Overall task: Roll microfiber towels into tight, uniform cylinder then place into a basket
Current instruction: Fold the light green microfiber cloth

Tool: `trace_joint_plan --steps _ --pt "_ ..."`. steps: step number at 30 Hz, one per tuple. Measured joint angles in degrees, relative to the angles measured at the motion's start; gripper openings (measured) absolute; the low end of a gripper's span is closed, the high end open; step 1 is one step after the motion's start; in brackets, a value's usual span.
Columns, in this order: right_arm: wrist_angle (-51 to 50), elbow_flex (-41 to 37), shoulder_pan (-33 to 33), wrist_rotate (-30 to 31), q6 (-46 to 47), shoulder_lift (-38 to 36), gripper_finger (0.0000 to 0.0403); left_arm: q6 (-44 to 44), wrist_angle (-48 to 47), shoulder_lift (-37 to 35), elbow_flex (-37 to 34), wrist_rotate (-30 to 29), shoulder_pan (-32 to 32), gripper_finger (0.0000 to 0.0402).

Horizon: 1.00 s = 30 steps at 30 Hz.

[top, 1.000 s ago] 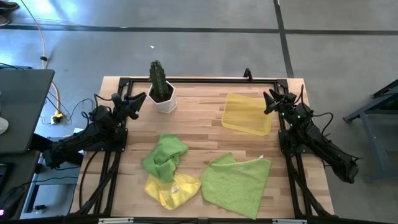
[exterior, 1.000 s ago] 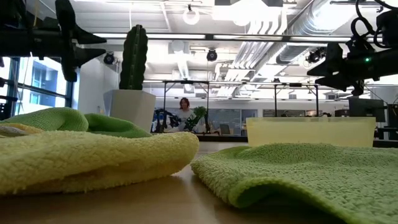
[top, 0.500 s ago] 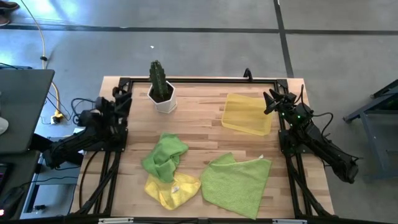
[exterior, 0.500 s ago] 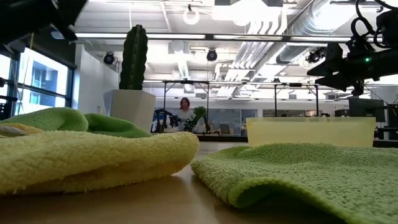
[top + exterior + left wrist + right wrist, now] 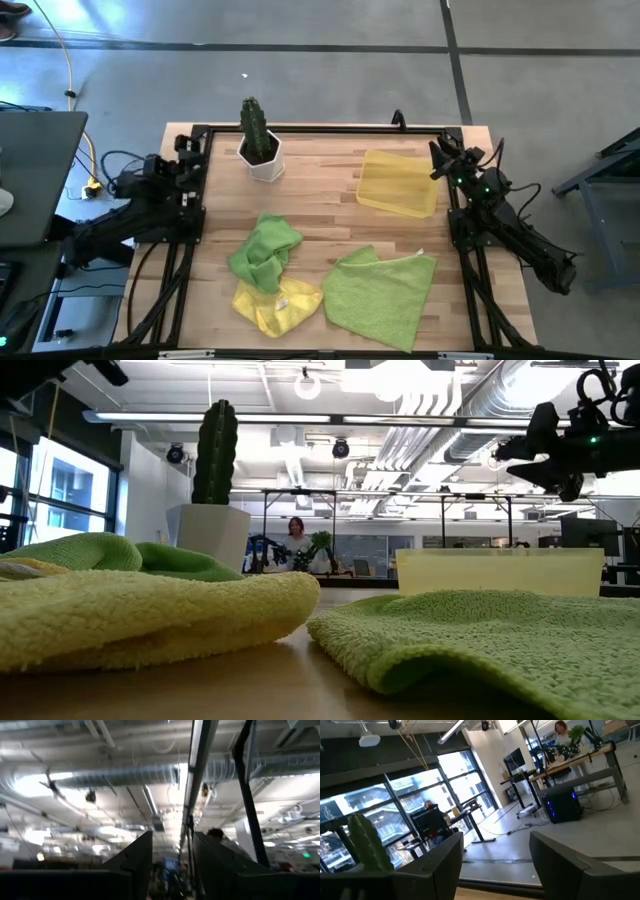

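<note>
Left gripper (image 5: 183, 150): rising at the far left edge of the table, above the frame rail, left of the white pot with cactus (image 5: 260, 148). Wrist view shows its two dark fingers (image 5: 132, 865) apart with only ceiling lights and ducts between them; nothing held.

Right gripper (image 5: 437, 157): at the far right edge of the table, raised off the surface, just right of the basket (image 5: 398, 183). Fingers (image 5: 440, 862) stand apart, empty; room windows and a cactus top show between and beside them. In the low view it hangs high on the right (image 5: 530, 445), above the basket's wall (image 5: 498, 570).

Towels, none rolled, none touched by either gripper:
- crumpled green towel (image 5: 265, 250) left of centre, near half of table
- yellow towel (image 5: 277, 303) just nearer, partly under the crumpled green one, close to the near edge
- flat green towel (image 5: 378, 290) right of those, spread open, near the near edge, one corner pointing toward the basket

All three towels lie well apart from both sets of jaws, on the near half, while both grippers sit at the far corners.

Basket: far right on the table, holds no towel.

A person (image 5: 297, 540) sits in the room beyond the table
</note>
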Motion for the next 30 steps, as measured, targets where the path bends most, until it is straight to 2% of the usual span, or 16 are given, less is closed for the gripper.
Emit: trace_joint_plan --steps 8,11,16,19,23,30 --pt "-0.07 -0.01 -0.04 0.96 -2.30 0.00 0.0220 -0.55 -0.92 15.91 7.84 3.85 -4.91 0.0131" --pt "-0.05 -0.01 -0.04 0.39 -2.54 0.00 0.0220 0.69 -0.93 22.58 11.13 5.92 -9.10 0.0131" --pt "2.81 0.00 -0.02 -0.37 -2.70 0.00 0.0220 6.71 -0.94 33.34 16.31 5.90 -18.34 0.0131" --pt "6.32 -0.01 -0.02 -4.60 -2.74 0.00 0.0220 9.20 -0.98 39.02 18.89 5.28 -23.60 0.0131" --pt "9.70 -0.01 -0.02 -12.34 -3.39 0.09 0.0220 10.17 -1.64 46.15 21.34 -0.28 -29.88 0.0131" --pt "9.53 1.14 -0.02 -15.99 -2.64 0.13 0.0220 7.86 -10.16 56.70 25.55 -15.46 -38.55 0.0131"
